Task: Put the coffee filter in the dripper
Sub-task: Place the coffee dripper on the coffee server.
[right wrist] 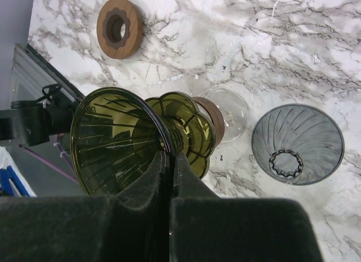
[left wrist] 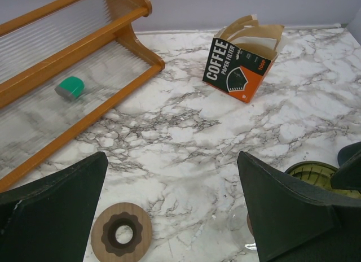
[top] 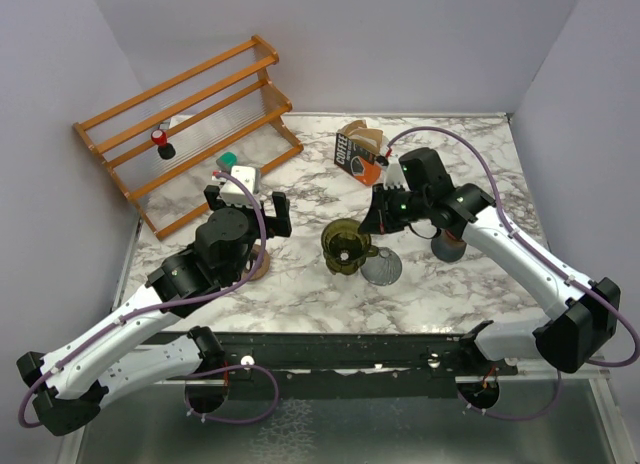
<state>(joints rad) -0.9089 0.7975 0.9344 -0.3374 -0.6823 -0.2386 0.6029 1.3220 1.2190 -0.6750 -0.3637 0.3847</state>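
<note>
Brown paper coffee filters stick out of an open orange-and-black box [top: 357, 154] [left wrist: 240, 64] at the back of the marble table. The olive-green glass dripper [top: 345, 246] [right wrist: 121, 140] is near the table's middle. My right gripper [top: 378, 222] [right wrist: 171, 154] is shut on its rim, one finger inside the cone and one outside. My left gripper [top: 248, 206] [left wrist: 172, 211] hangs open over bare marble to the left of the dripper, holding nothing. Only the dripper's rim [left wrist: 316, 174] shows past its right finger.
A smoky grey dripper [top: 381, 268] [right wrist: 297, 143] stands just right of the green one. A wooden ring [left wrist: 121, 236] [right wrist: 119, 27] lies under the left gripper. The wooden rack [top: 190, 134] [left wrist: 73, 64] at the back left holds small items. A clear glass piece [right wrist: 228, 112] sits beside the green dripper.
</note>
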